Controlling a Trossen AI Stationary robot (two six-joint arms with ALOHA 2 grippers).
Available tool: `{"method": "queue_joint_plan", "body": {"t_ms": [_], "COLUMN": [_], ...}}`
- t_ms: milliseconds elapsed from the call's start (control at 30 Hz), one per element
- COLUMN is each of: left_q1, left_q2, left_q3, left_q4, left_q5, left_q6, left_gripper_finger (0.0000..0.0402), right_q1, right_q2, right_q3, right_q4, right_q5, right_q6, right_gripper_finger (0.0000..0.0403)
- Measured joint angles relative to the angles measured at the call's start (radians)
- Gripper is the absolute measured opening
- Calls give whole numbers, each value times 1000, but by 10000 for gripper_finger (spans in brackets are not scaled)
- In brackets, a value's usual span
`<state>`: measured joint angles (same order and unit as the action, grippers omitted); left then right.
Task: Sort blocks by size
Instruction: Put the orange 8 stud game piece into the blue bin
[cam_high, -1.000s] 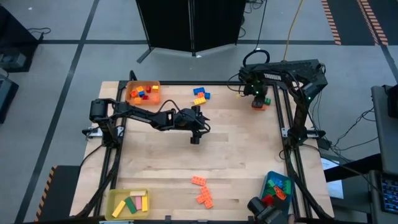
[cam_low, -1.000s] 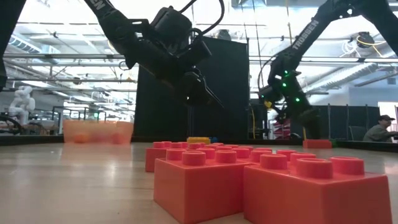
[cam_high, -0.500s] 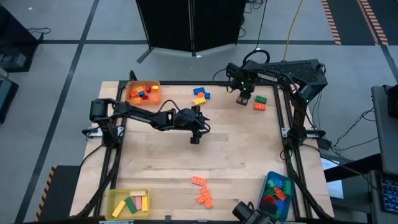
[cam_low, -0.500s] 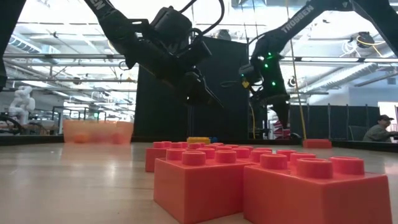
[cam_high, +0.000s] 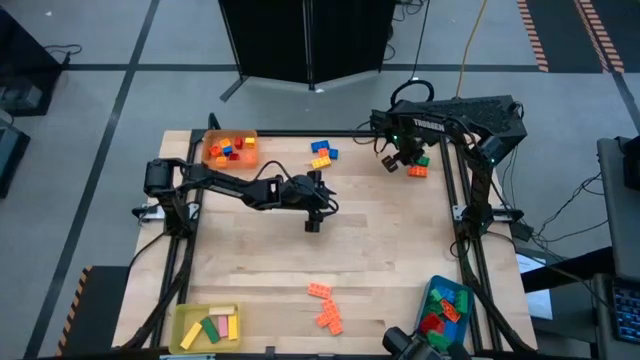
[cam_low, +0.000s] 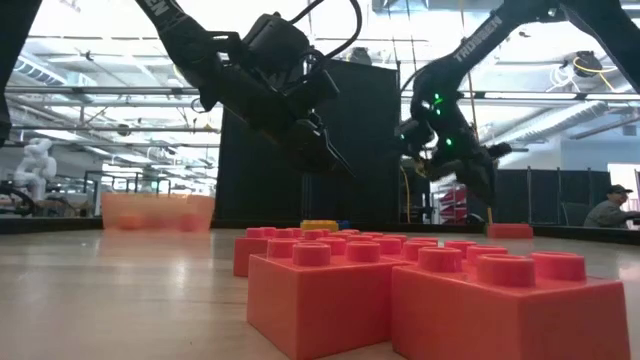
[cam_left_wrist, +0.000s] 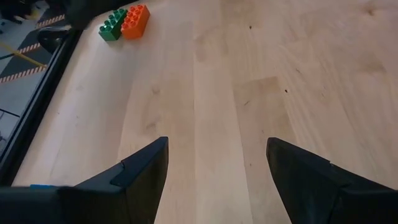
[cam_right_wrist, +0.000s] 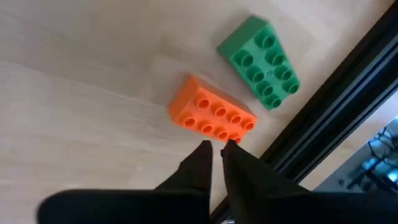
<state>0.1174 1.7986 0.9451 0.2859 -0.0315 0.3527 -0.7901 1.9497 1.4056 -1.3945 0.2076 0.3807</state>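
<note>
An orange brick (cam_right_wrist: 211, 113) and a green brick (cam_right_wrist: 261, 61) lie flat on the table by its far right rail, studs up, a little apart. My right gripper (cam_right_wrist: 214, 149) hangs above the table just left of them, shut, with nothing between its fingers. Over the table's middle my left gripper (cam_left_wrist: 217, 168) stays open and empty. More blocks lie loose: a blue and yellow group (cam_high: 322, 152) at the far edge and orange ones (cam_high: 323, 305) near the front.
An orange tray (cam_high: 212, 142) at the far left, a yellow tray (cam_high: 185, 335) at the near left and a blue tray (cam_high: 432, 288) at the near right each hold blocks. A dark rail (cam_high: 448, 190) runs along the table's right edge. Bare wood spans the middle.
My right gripper has come off the spot where the orange and green bricks lie, rising and going a short way toward the table's left, and its wrist has rolled. Both bricks stay on the table, now uncovered.
</note>
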Motion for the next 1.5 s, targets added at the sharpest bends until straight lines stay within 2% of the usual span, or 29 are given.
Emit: {"method": "queue_joint_plan", "body": {"t_ms": [200,700,1033,1500], "left_q1": [0,0,0,0], "left_q2": [0,0,0,0], "left_q3": [0,0,0,0], "left_q4": [-8,-8,-20,-15], "left_q5": [0,0,0,0], "left_q6": [1,2,2,1], "left_gripper_finger": [272,272,272,272], "right_q1": [-1,-8,-1,192], "right_q2": [45,46,106,106], "right_q3": [-46,-45,-43,71], "right_q4": [17,66,64,140], "right_q5": [-13,-29,-22,-173], "right_q6": [5,27,11,-28], "right_gripper_finger": [4,2,2,2]}}
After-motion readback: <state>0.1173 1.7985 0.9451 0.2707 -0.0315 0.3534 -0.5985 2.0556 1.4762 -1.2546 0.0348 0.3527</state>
